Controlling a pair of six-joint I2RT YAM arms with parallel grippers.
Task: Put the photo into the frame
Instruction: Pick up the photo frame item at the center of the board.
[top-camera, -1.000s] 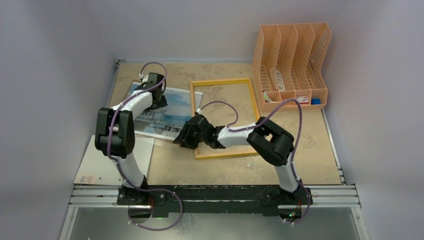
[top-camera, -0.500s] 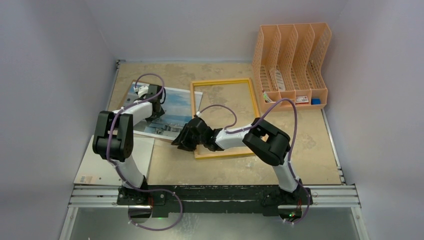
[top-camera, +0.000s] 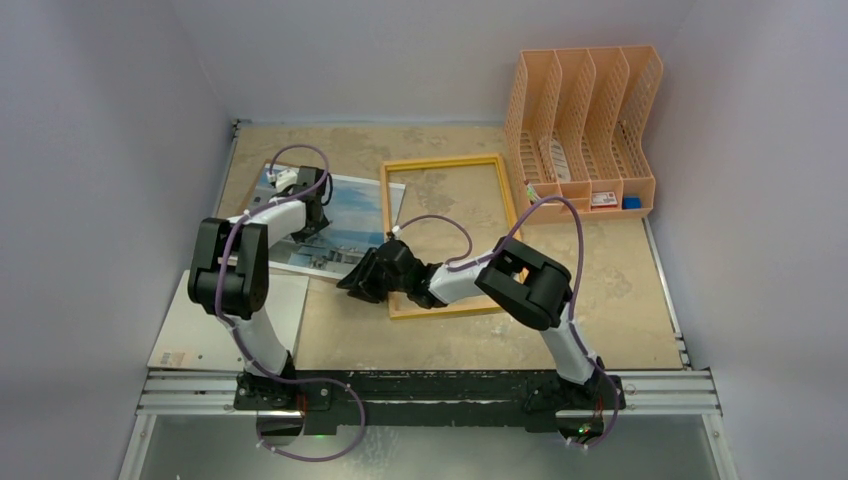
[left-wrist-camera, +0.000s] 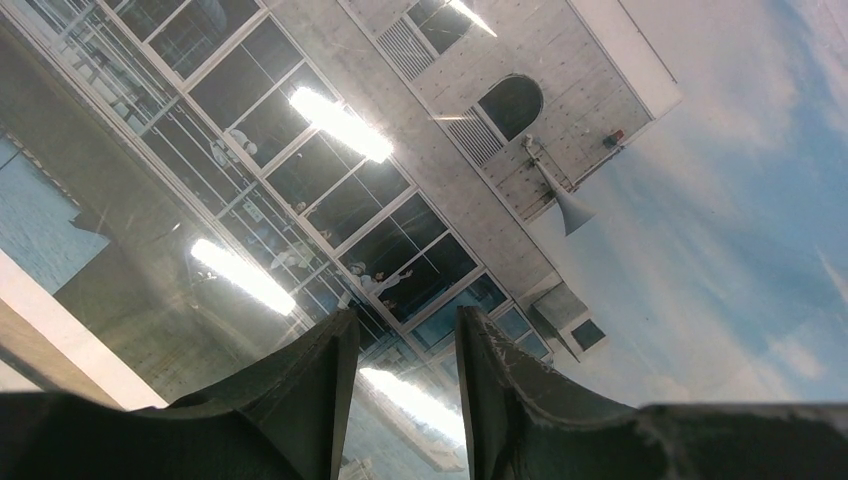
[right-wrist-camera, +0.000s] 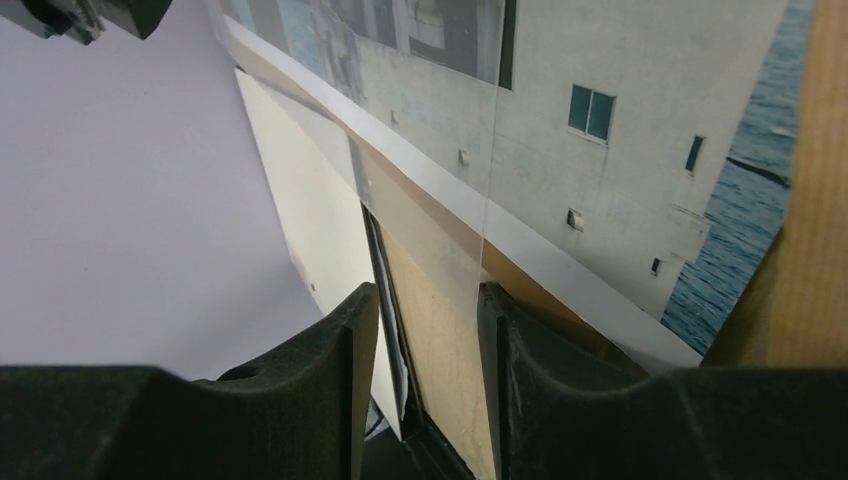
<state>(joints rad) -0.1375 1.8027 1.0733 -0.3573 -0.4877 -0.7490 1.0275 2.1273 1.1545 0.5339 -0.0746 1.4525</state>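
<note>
The photo (top-camera: 345, 215) lies face up on the table, left of the frame (top-camera: 440, 162), and overlaps the frame's left rail. My left gripper (top-camera: 312, 212) is low over the photo's middle. In the left wrist view the photo (left-wrist-camera: 560, 120) fills the picture and my left gripper (left-wrist-camera: 408, 330) stands a little open with nothing between its fingers. My right gripper (top-camera: 352, 283) is at the photo's near right corner. In the right wrist view it (right-wrist-camera: 428, 300) is open, with the edge of a clear sheet running along its right finger (right-wrist-camera: 520, 370) below the photo (right-wrist-camera: 600, 130).
A brown backing board (top-camera: 322, 276) shows under the photo's near edge. A grey-white flat panel (top-camera: 225, 320) lies at the near left. A peach file rack (top-camera: 580, 125) stands at the back right. Walls close in on both sides.
My right gripper has slid left, along the frame's near left corner toward the photo's corner. My left gripper has drawn back a little over the photo and then held still.
</note>
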